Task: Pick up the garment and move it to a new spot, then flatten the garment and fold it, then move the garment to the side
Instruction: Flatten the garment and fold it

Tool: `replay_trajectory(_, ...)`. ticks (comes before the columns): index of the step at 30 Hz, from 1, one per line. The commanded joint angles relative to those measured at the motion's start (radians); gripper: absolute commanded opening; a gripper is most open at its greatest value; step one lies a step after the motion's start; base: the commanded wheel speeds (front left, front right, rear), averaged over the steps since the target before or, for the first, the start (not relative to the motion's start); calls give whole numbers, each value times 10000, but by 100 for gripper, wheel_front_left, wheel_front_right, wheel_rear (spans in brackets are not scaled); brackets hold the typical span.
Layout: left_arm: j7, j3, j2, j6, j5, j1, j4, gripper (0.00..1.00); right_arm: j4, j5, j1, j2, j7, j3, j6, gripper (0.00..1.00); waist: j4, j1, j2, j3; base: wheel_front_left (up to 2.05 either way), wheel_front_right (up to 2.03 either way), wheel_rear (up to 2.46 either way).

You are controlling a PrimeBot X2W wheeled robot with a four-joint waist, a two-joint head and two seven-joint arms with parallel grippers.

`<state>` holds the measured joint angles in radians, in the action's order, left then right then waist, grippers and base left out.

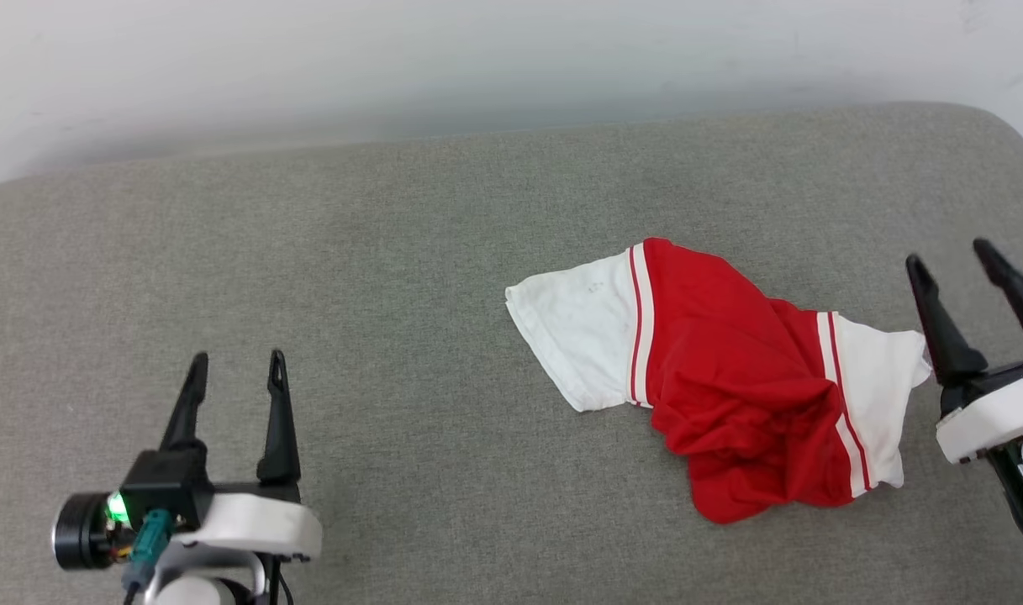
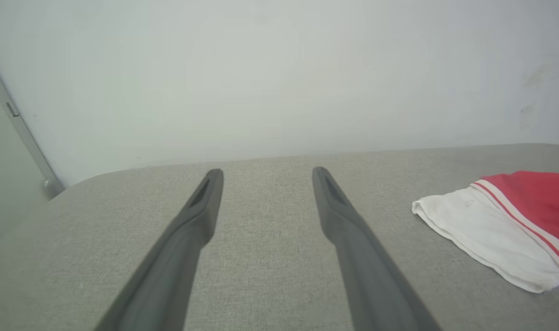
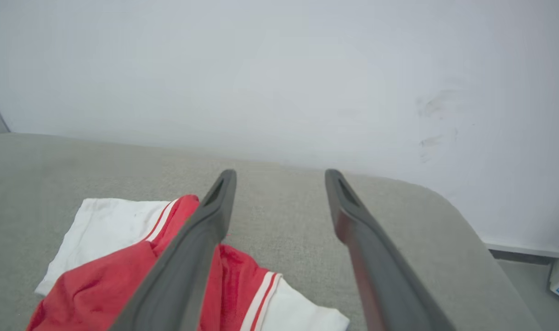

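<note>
Nearest me, my left gripper hovers open and empty over the grey surface, well apart from the garment. My right gripper is spread wide too, holding nothing, just beside one white sleeve. The garment lies bunched right of centre, so I judge flattening, folding and moving aside all remain. Beyond stands a pale wall; nothing blocks my reach.

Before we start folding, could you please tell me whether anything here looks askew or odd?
Yes: the garment lies crumpled on the grey cushion, its red body bunched and twisted between two white sleeves rather than flat. The sleeve on the robot's left carries a faint smudge.
</note>
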<state>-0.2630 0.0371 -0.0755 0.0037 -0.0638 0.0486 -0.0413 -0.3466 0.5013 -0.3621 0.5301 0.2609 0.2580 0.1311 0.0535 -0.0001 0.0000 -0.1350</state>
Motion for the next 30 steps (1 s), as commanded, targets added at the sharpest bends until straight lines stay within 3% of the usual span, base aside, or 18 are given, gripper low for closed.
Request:
replay_trajectory(1,-26,24,-46,-56,34,165,21,100,186,-180,203,-182,39,-245,-7,100,16,1,0,-30,0,0,0)
replay_trajectory(6,-26,4,-409,-471,205,1113,-43,100,2260,-2133,1337,-2080,37,-2427,-7,100,55,1,0,-210,0,0,0)
replay_trajectory(12,-26,-415,-934,-958,313,2598,-504,100,3668,-3136,2384,-3435,40,-3286,-7,100,120,1,0,-400,0,0,0)
replay_trajectory(19,652,-1556,-1739,-1304,-57,4872,-1625,100,4266,-3530,2786,-3921,41,-3345,-7,100,366,1,0,-736,0,0,0)
replay_trajectory(24,2356,-3418,-2561,-1324,-910,6557,-2048,100,4534,-3660,2661,-4022,42,-3247,-7,100,607,1,0,-1137,0,0,0)
replay_trajectory(30,4810,-5887,-3611,-1324,-3015,8385,-2174,100,4713,-3800,2351,-4150,42,-3027,-7,100,951,1,0,-1690,0,0,0)
